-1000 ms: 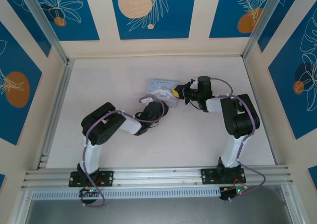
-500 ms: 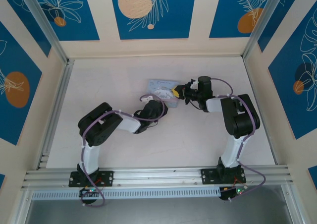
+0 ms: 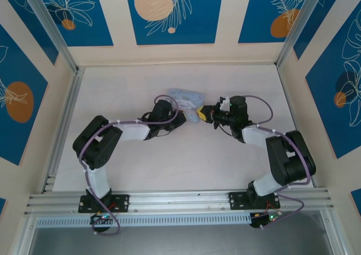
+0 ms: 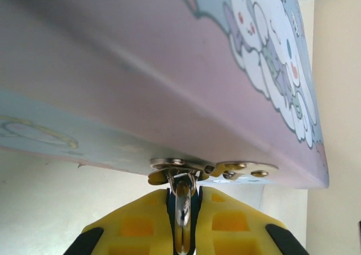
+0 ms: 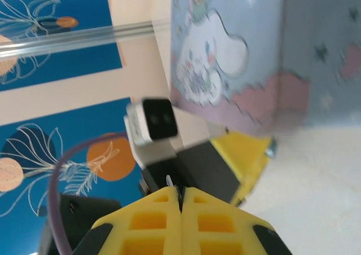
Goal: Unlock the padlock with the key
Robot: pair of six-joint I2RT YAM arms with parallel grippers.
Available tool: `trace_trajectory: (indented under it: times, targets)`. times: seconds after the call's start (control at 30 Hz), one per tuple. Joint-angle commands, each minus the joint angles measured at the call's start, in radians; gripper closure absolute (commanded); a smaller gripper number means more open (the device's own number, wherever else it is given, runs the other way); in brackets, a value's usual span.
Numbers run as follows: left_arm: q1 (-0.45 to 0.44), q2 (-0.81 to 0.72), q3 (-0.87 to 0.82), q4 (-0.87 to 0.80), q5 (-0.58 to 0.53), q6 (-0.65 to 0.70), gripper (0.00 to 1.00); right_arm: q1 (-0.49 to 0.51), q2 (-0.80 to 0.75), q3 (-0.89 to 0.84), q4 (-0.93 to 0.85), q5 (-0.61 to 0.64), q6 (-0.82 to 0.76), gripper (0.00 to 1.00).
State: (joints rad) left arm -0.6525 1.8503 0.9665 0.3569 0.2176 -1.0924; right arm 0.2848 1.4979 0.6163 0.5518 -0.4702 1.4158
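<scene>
Both arms have swung since 1 second ago, seen from above: the left arm (image 3: pixel 121 132) has pushed its elbow out to the left and now reaches flatter across the tabletop (image 3: pixel 225 159), while the right arm (image 3: pixel 265 136) has dropped its elbow toward the near right; the pale blue tin (image 3: pixel 183 95) now sits a little farther back and looks shorter from above, with the 2 tools meeting at its near right edge.

From the left wrist, the left tool (image 4: pixel 183 204) is closed on the padlock (image 4: pixel 182 207); its 2 yellow fingers (image 4: pixel 141 229) press in from either side, and the silvery shackle runs up from between them into the metal hasp (image 4: pixel 225 167) on the tin's lower edge; the padlock's body is mostly hidden between the fingers, so I cannot tell whether it is locked; the tin's cartoon face slopes away above.

From the right wrist, the right tool (image 5: pixel 181 201) is clamped shut, fingers touching; a thin sliver, the key (image 5: pixel 168 181), pokes out just above their meeting line, left of centre, too small to show any detail; beyond it stands the left arm's white wrist camera (image 5: pixel 152 119), with the tin upper right; the key is near the tin but apart from the padlock.
</scene>
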Motion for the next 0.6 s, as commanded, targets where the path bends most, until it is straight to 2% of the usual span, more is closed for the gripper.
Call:
trace_trajectory:
  times: [0.0,0.2,0.4,0.57]
  targets:
    - [0.034,-0.05,0.011,-0.012,0.126,0.036,1.0,0.052,-0.045,-0.055,-0.05,0.043,-0.024,1.0]
    - [0.069,-0.081,0.027,-0.043,0.235,0.053,1.0,0.14,-0.015,-0.093,0.002,0.107,-0.01,1.0]
    - [0.096,-0.14,0.029,-0.127,0.293,0.105,1.0,0.136,0.047,-0.096,0.067,0.12,0.006,1.0]
    - [0.115,-0.164,0.002,-0.106,0.322,0.081,1.0,0.123,0.097,-0.083,0.135,0.119,0.027,1.0]
